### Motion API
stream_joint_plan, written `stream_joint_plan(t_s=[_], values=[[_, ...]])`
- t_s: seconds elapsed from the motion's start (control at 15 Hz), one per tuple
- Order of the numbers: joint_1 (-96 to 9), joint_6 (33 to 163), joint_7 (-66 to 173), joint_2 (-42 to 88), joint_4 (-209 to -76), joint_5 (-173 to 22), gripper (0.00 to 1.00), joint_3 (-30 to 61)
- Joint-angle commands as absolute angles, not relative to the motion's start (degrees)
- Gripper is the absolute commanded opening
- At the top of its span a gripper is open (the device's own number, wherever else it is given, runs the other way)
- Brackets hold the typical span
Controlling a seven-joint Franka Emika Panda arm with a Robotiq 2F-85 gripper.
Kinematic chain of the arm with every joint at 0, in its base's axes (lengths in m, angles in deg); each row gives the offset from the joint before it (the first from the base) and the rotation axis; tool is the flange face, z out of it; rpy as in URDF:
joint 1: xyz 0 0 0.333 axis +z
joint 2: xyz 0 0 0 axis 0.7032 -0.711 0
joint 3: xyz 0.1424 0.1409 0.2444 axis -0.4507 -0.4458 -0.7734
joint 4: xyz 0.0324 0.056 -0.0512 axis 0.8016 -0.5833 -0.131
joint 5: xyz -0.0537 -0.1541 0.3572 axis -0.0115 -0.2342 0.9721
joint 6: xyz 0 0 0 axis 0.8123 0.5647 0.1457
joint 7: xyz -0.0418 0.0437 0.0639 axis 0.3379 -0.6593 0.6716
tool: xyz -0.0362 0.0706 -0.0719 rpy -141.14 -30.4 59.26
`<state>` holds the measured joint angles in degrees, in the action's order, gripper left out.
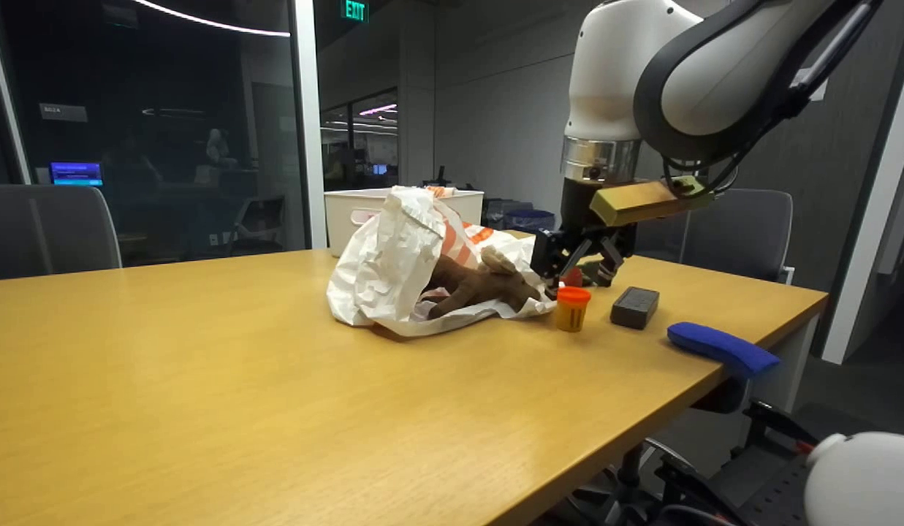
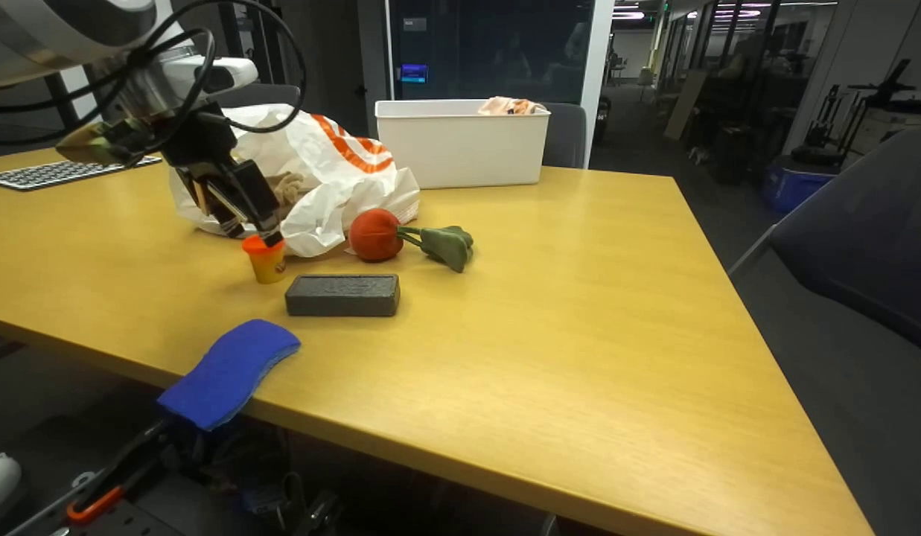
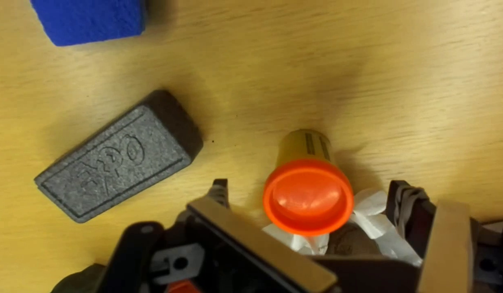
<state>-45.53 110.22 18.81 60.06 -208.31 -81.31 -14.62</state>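
Okay, gripper (image 3: 308,188) has its jaws spread wide, orange-lidded tub (image 3: 308,183) upright between the tips, nothing pinched. Probably best: centre, lower straight, close evenly. White bag (image 1: 382,267) lies near one tip, might snag; dark eraser (image 3: 119,158) outside the opposite tip, blue pad (image 3: 90,20) farther off.

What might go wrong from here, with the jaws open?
The open jaws, flanking the small yellow orange-lidded tub in the wrist view, could tip it if moved off-centre. They might snag the crumpled white bag close by. The curved blue strip overhanging the wooden table could drop if bumped.
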Motion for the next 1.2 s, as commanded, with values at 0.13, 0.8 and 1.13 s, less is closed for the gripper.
stream_joint_plan(t_s=[0.13,0.8,1.13], values=[[-46.16,114.91,16.93,56.09,-208.26,-87.34,0.75,-11.65],[-43.14,115.14,17.17,59.46,-207.98,-85.80,0.23,-9.54],[-37.60,115.65,18.70,68.17,-207.18,-84.70,0.23,-12.13]])
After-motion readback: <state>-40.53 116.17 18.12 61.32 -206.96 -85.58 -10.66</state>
